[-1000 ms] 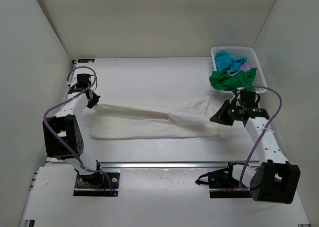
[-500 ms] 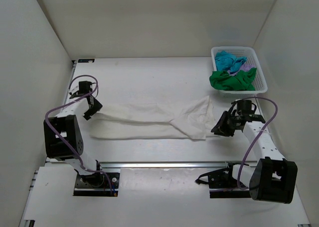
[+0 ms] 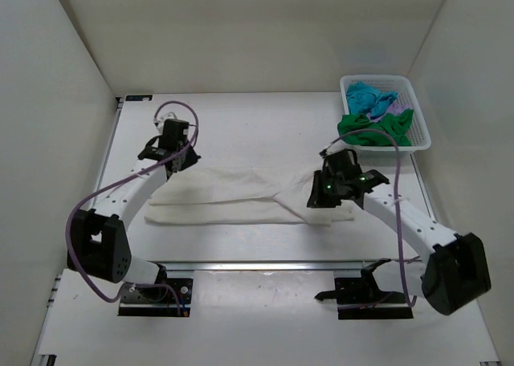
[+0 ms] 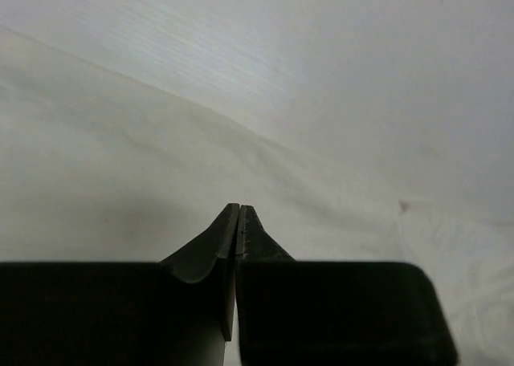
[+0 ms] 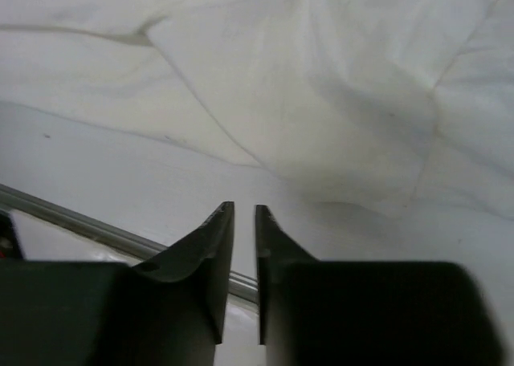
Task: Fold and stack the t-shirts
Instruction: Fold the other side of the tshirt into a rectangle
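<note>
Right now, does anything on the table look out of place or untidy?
The green shirt hangs over the basket's near rim. The white shirt lies in a long band, its right end bunched up.

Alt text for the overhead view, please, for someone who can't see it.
A cream-white t-shirt lies stretched across the table, the left gripper at its left end, the right gripper at its right. Green, turquoise and lilac shirts sit in a far-right basket.

Lilac t-shirt [image 3: 391, 106] mostly buried under turquoise t-shirt [image 3: 367, 98]; cream t-shirt [image 3: 233, 197] right end seemingly behind right arm [image 3: 384, 207].
</note>
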{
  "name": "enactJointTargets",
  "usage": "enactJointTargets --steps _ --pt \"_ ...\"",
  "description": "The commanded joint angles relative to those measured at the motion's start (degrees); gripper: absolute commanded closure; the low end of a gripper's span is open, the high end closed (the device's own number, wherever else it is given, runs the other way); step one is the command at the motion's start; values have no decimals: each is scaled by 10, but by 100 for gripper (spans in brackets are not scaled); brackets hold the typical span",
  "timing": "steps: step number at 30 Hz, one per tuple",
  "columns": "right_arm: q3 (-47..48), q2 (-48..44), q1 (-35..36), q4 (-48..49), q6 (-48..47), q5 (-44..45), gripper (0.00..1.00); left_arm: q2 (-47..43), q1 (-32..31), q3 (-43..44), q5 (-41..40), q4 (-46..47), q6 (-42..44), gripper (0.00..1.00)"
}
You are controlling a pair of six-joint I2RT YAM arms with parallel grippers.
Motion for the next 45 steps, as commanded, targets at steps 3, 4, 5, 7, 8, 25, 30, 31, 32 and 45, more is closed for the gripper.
enactJointTargets --steps 3,4,5,7,8,25,30,31,32,45 --pt "20 79 60 32 -8 75 73 -14 -102 -52 111 6 -6 88" --pt "20 87 63 36 -17 79 73 -16 -106 -57 125 14 -9 88" --pt "23 105 66 37 -17 82 72 -24 -116 -73 146 23 -18 88" --pt "26 126 70 41 -34 88 70 -39 -126 -94 175 41 -25 86" --pt "30 139 70 42 -37 91 70 -45 -131 -106 203 48 -30 85" --pt "77 208 120 22 -57 151 58 -25 -223 -139 274 148 -97 81" --pt "57 208 118 31 -62 146 58 -32 -237 -174 279 197 -127 80" --pt "56 211 117 30 -63 146 58 -32 -244 -176 278 199 -132 79" --pt "53 210 116 31 -63 147 59 -32 -250 -180 277 202 -136 80" --pt "116 231 25 26 -105 145 100 38 -309 -137 267 239 -145 77"
